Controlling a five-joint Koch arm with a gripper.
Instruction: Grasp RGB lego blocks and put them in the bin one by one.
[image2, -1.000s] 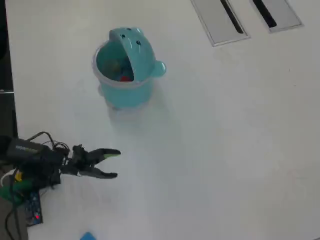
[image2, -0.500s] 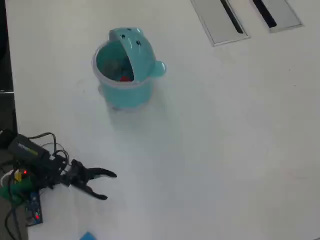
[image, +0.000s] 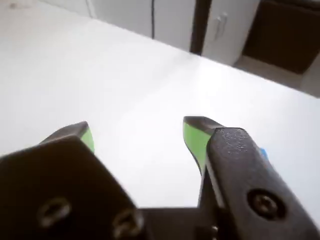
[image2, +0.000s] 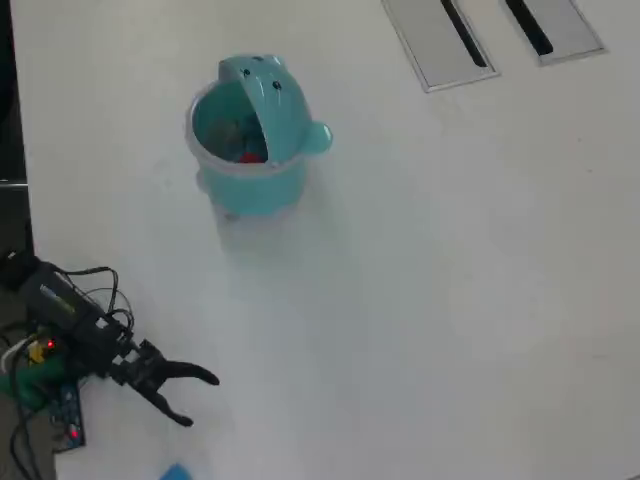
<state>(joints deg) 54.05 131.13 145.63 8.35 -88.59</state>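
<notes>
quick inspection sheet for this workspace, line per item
surface: white table, mostly bare
job's things: teal bin upright with its flap lid raised; red block inside it; blue block at the bottom edge of the overhead view, on the table
clutter: two grey slotted panels at the top edge
hand: open, empty, near the blue block
cables: black wires looping over the arm
surroundings: pale cabinets beyond the table in the wrist view
</notes>
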